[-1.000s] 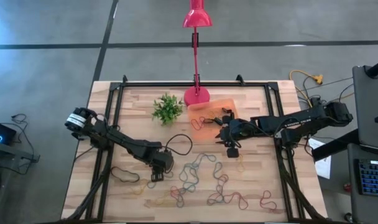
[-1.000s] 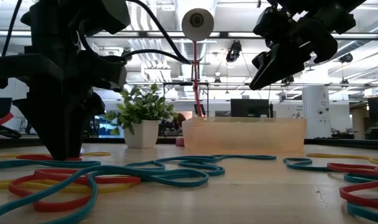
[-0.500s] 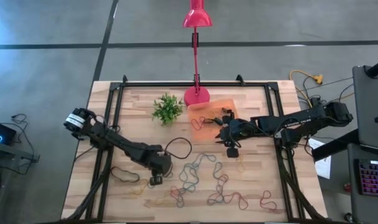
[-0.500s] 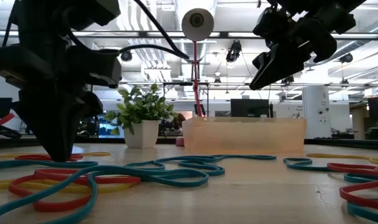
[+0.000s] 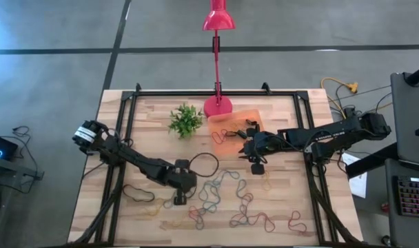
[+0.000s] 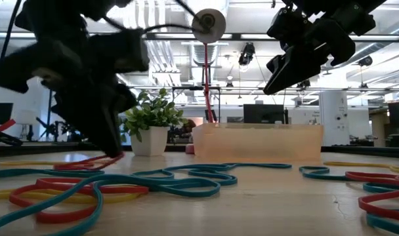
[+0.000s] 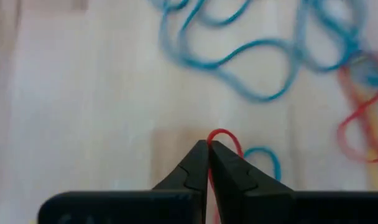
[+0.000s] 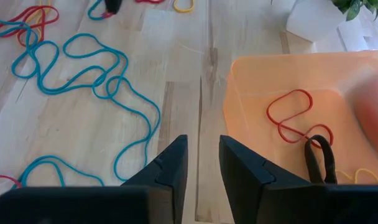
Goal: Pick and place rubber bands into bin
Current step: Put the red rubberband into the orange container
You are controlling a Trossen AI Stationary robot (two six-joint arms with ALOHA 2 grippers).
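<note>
The left gripper (image 7: 208, 148) has been clamped onto a red rubber band (image 7: 225, 138) and shifted rightward. The right gripper (image 8: 203, 163), slightly parted and empty, is held beside the bin (image 8: 251, 68). The thin loop could be lost from the fingertips.

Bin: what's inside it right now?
In the bin lie a red band, a black band and a bit of yellow band. A blur and the picture's edge hide its far corner.

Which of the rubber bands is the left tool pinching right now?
A red rubber band: its loop sticks out between the shut fingers of the left tool. The blue bands lie loose on the table beyond it.
</note>
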